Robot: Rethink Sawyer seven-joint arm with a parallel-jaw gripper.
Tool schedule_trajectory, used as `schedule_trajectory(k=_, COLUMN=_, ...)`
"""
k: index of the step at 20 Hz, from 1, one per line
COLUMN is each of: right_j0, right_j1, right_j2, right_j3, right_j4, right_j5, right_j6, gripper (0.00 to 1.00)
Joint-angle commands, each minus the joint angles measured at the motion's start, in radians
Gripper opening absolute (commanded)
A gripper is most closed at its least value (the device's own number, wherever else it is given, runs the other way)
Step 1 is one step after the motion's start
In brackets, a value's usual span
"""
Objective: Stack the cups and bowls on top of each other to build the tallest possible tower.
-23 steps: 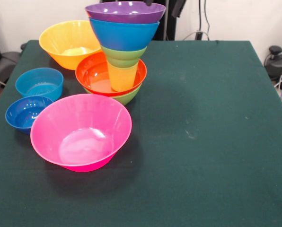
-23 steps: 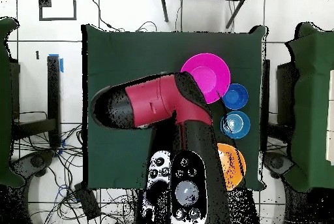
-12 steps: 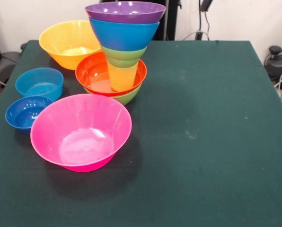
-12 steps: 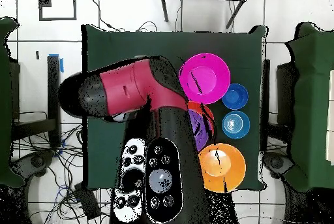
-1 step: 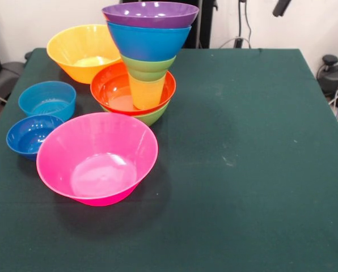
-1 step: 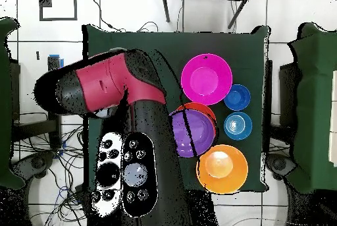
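**Gripper clear of the pile, nothing in hand that can be seen**

Gripper state cannot be told from either view. A dark piece (image 5: 281, 7) at the top edge of the front view may belong to it, well away from every bowl. From overhead the red arm (image 6: 105, 88) lies off to one side of the desk (image 5: 243, 147), which leaves the tower open from above.

Nearest the front camera sits the big pink bowl (image 5: 97, 158), upright and empty. Just beside it is a dark blue bowl (image 5: 30, 135), with a light blue bowl (image 5: 47, 99) next behind. All three are loose, and they sit close to the tower, probably so that each is a short carry.

Behind the pink bowl stands the tower (image 5: 148, 62). A green bowl (image 5: 153, 117) forms the base, with a red-orange bowl (image 5: 115, 90) nested in it for a broad footing. The yellow cup (image 5: 146, 93) stands upright in that bowl as a narrow stem. A small green bowl (image 5: 148, 67) seats in the cup's mouth, then a blue bowl (image 5: 149, 41), and a purple bowl (image 5: 150, 14) caps it. Each upper piece is wider than the one below, so the pile looks top-heavy on that stem.

Farthest back, an orange bowl (image 5: 84, 51) waits loose beside the tower. Four pieces seem left to add.
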Motion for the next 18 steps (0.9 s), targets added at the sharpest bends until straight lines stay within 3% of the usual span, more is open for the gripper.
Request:
schedule_trajectory(k=1, right_j0=0.026, right_j1=0.087, right_j2=-0.005, right_j3=0.007, right_j4=-0.001, right_j5=-0.081, right_j6=0.158, gripper=1.0)
schedule_trajectory(k=6, right_j0=0.039, right_j1=0.105, right_j2=-0.029, right_j3=0.04, right_j4=0.001, right_j5=-0.16, right_j6=0.197, gripper=1.0)
schedule_trajectory(k=9, right_j0=0.047, right_j1=0.149, right_j2=-0.043, right_j3=0.068, right_j4=-0.012, right_j5=-0.258, right_j6=0.226, gripper=1.0)
schedule_trajectory(k=18, right_j0=0.108, right_j1=0.247, right_j2=-0.128, right_j3=0.035, right_j4=-0.006, right_j5=-0.384, right_j6=0.268, gripper=1.0)
